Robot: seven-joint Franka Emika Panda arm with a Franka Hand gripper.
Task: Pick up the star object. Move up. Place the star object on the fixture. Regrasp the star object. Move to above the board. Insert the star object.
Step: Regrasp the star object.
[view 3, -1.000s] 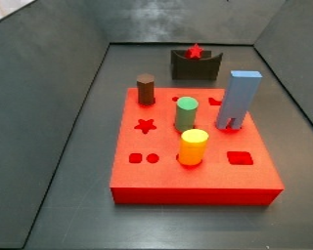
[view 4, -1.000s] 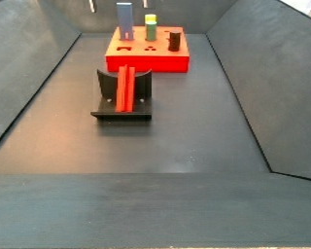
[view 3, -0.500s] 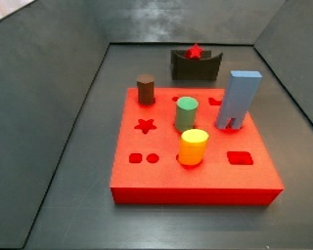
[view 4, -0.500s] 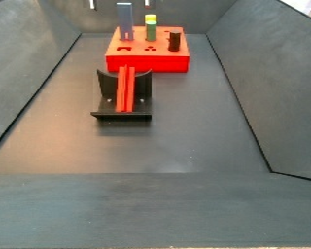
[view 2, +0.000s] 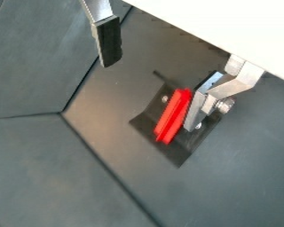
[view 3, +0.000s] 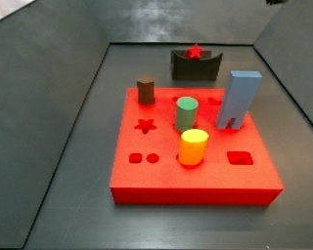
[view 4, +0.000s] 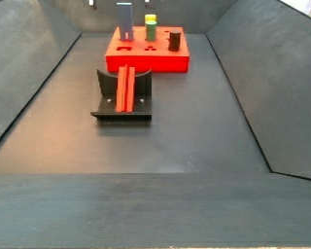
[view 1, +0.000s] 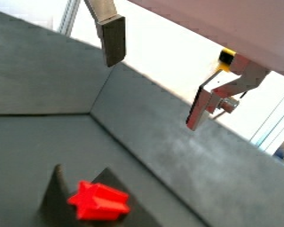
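The red star object (view 3: 195,51) lies on the dark fixture (view 3: 196,68) behind the red board (view 3: 250,181). In a side view it shows as a long red bar (view 4: 124,89) on the fixture (view 4: 121,109). In both wrist views my gripper (view 1: 156,73) (view 2: 153,75) is open and empty, well above the star object (view 1: 99,200) (view 2: 172,115) and the fixture (view 1: 59,191) (view 2: 151,135). Nothing is between the fingers (view 2: 106,43). The star-shaped hole (view 3: 146,125) is on the board's left side.
On the board stand a brown cylinder (view 3: 146,90), a green cylinder (view 3: 187,112), a yellow cylinder (view 3: 194,147) and a blue block (view 3: 238,100). Grey sloped walls (view 4: 28,88) close in the floor on both sides.
The star object, fixture and board pieces have not moved. A small dark shape now shows at the top right edge of a side view.
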